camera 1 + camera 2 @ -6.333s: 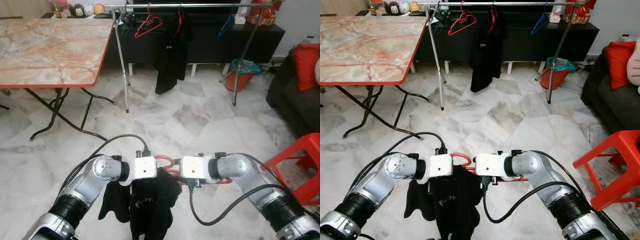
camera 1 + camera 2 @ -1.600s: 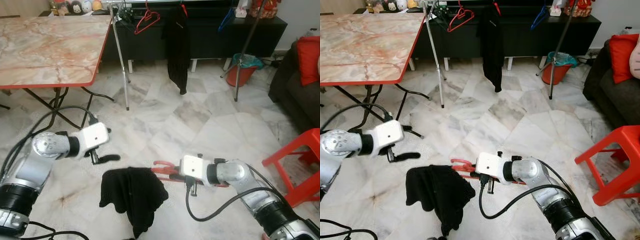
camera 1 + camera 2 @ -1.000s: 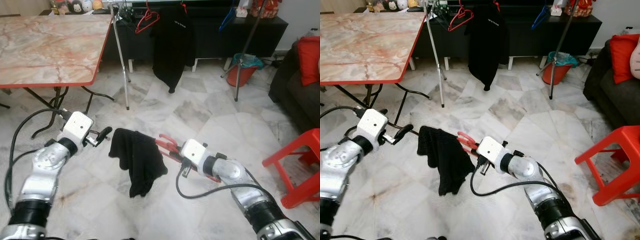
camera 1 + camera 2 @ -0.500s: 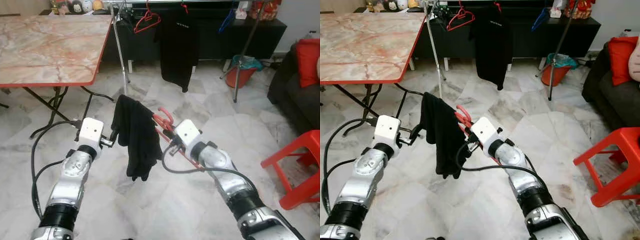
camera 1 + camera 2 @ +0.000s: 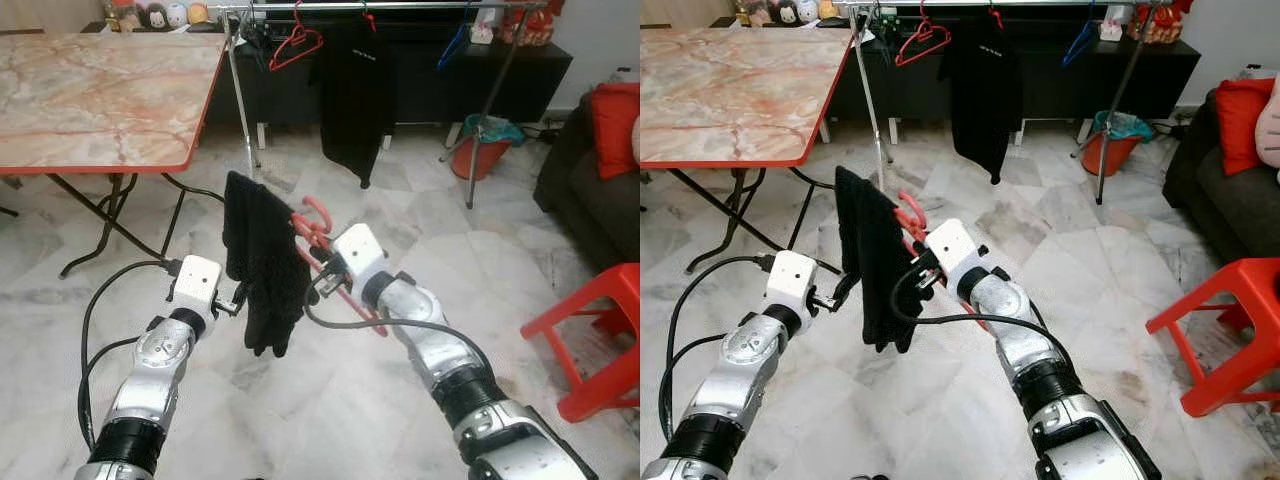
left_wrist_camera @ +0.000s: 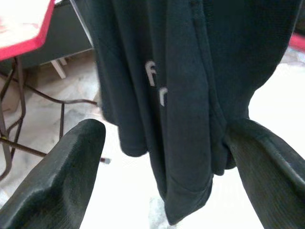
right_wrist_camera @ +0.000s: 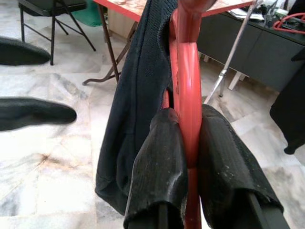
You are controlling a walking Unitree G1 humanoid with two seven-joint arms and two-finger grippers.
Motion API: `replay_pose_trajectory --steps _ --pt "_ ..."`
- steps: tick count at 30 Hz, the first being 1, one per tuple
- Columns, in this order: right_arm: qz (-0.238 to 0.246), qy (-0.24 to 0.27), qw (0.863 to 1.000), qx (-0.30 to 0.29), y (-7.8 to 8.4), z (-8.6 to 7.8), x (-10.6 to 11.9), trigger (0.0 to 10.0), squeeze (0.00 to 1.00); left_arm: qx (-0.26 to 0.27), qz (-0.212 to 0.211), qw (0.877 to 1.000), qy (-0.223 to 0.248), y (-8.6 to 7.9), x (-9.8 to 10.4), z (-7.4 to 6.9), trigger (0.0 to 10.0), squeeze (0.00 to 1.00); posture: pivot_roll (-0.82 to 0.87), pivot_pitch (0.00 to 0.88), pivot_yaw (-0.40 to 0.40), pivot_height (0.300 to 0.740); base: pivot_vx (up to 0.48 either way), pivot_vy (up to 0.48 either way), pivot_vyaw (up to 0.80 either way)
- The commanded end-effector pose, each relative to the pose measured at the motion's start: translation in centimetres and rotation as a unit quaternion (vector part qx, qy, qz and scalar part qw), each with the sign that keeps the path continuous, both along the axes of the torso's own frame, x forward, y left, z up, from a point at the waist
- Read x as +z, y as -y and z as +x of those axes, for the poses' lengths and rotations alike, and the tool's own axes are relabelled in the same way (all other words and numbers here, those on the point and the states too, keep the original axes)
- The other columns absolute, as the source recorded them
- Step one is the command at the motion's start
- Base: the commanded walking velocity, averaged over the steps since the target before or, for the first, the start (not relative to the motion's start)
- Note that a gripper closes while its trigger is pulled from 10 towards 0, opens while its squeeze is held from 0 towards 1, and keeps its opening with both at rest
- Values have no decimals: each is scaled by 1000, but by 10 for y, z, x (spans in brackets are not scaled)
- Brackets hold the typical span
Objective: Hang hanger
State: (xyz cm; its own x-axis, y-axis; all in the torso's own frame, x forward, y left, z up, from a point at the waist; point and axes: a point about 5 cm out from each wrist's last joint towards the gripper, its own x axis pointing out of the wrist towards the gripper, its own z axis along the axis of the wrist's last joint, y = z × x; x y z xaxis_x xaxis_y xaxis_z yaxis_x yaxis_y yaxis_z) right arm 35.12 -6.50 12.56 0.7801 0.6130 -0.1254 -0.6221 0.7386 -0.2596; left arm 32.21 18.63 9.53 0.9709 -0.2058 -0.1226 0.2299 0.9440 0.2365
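Red hanger [image 7: 187,114] bearing a black garment [image 5: 262,262], raised above the marble floor [image 5: 400,210] in front of the clothes rail [image 5: 380,6]. Right gripper [image 7: 190,143]: fingers clamped on the hanger's red bar. Left gripper [image 6: 167,157]: fingers spread apart, close to the hanging garment without gripping it. On the rail behind: a second black garment [image 5: 355,95], an empty red hanger [image 5: 295,45] and a blue hanger [image 5: 452,48].
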Motion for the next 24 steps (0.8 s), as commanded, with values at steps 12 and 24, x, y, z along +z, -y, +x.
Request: replay_pose_trajectory --steps 12,24 --pt "14 7 998 63 -27 -6 18 0 0 24 -10 999 -39 -15 -20 -1 10000 0 28 29 -40 740 0 0 0" --pt "9 -6 995 95 -35 -16 17 0 0 39 -60 996 -50 -19 -19 6 10000 0 20 59 -42 740 0 0 0"
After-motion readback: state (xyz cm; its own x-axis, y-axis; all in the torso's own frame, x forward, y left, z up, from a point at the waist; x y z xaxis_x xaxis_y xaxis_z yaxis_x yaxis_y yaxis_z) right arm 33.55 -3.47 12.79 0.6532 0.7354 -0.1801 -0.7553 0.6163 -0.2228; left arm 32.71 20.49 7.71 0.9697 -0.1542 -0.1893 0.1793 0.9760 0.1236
